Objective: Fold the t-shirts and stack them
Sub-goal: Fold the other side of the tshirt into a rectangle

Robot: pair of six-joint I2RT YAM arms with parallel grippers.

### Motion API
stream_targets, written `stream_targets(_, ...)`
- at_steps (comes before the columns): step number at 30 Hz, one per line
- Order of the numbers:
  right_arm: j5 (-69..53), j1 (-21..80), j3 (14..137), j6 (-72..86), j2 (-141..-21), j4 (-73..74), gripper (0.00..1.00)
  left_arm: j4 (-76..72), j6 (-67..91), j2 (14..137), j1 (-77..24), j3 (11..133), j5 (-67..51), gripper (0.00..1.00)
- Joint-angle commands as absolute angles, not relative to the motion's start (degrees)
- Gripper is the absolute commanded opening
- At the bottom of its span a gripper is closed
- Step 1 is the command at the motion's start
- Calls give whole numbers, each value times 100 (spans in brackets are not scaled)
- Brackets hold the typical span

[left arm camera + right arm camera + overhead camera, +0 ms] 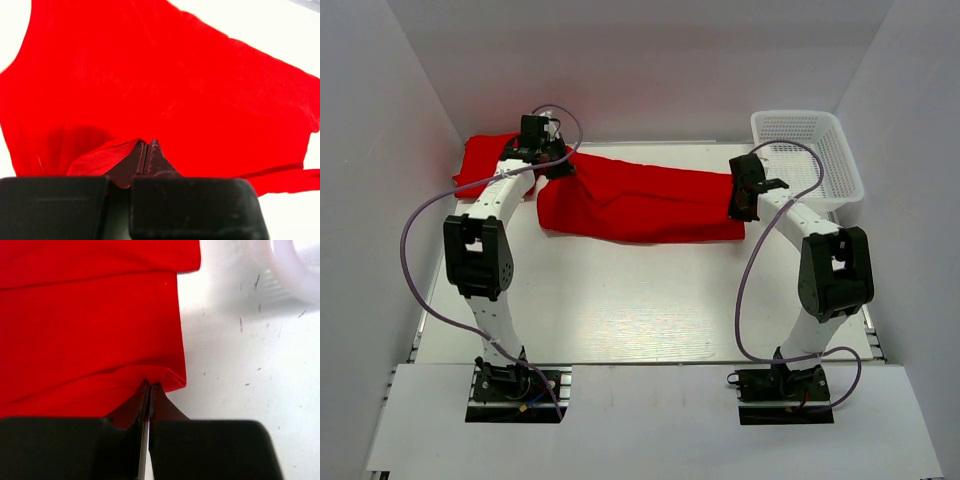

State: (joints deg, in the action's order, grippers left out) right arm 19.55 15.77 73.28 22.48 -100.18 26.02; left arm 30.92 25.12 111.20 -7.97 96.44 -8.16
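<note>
A bright red t-shirt (640, 200) lies stretched across the back of the table between the two arms. My left gripper (557, 165) is shut on its left end; in the left wrist view (145, 142) the cloth (165, 90) hangs from the closed jaws. My right gripper (740, 205) is shut on its right edge; in the right wrist view (150, 386) the jaws pinch a fold of the shirt (90, 330) near its corner. Another red t-shirt (480, 162) lies at the far left behind the left arm, partly hidden by it.
A white mesh basket (807, 158) stands at the back right, just right of the right gripper; its rim shows in the right wrist view (295, 265). White walls close in the table at the back and sides. Purple cables loop beside both arms.
</note>
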Motion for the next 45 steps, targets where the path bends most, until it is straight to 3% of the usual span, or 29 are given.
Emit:
stream_targets(1, 2144, 1494, 7708, 2074, -10125, 2742, 0, 2603, 1909, 11170, -773, 10036, -1238, 0)
stream_targets(10, 2153, 1398, 7901, 2048, -10222, 2768, 0, 1935, 1345, 11426, -773, 10476, -2126, 0)
stream_targets(23, 1960, 1187, 8498, 1995, -10731, 2795, 0, 1758, 1090, 12067, -466, 11029, -1863, 0)
stream_targets(36, 1889, 1020, 9307, 1995, -11706, 2892, 0, 766, 914, 13612, -308, 11917, -2470, 0)
stream_targets(39, 2004, 967, 9702, 2145, -11997, 3032, 3, 887, 967, 14061, -308, 12575, -2418, 0)
stream_targets(41, 2013, 932, 10036, 2223, -12215, 3173, 21, 940, 1037, 14369, -308, 12866, -2268, 8)
stream_targets(42, 1978, 940, 10098, 2215, -12260, 3199, 30, 940, 1098, 14422, -308, 12937, -2163, 17)
stream_targets(44, 1995, 949, 10449, 2171, -12348, 3331, 40, 1115, 1151, 14475, -308, 13043, -1820, 70)
stream_targets(45, 1995, 958, 10624, 2145, -12383, 3444, 50, 1186, 1151, 14423, -308, 13043, -1724, 100)
